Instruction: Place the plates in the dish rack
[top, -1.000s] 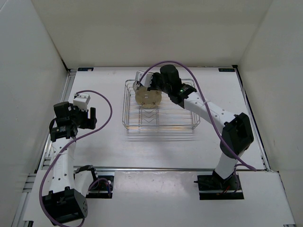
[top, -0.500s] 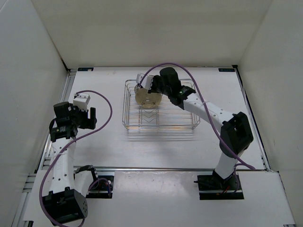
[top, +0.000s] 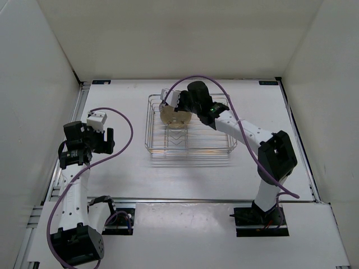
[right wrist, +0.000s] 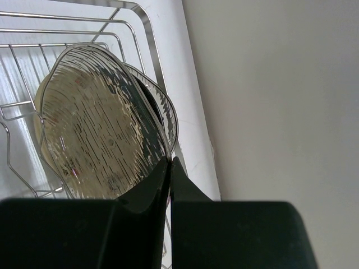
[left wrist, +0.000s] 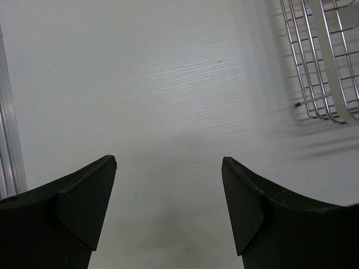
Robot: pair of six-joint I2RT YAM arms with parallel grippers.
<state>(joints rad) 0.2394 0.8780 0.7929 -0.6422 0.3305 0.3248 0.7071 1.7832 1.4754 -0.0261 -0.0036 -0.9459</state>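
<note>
Setting: robotics lab test cell. Evidence: white table (top: 185, 179) boxed in by plain white panel walls (top: 168, 39); aluminium extrusion rail (top: 185, 200) along the near edge; left arm (top: 73, 196) and right arm (top: 247, 131) bolted there; purple cables (top: 132, 132) looping loose over the arms.

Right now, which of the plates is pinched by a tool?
The front pale translucent plate: the right tool is shut on its rim, while the plates behind it are ungripped.

A translucent ribbed plate (right wrist: 95, 129) stands upright beside a tan plate (top: 175, 116) in the wire dish rack (top: 210, 137).
</note>
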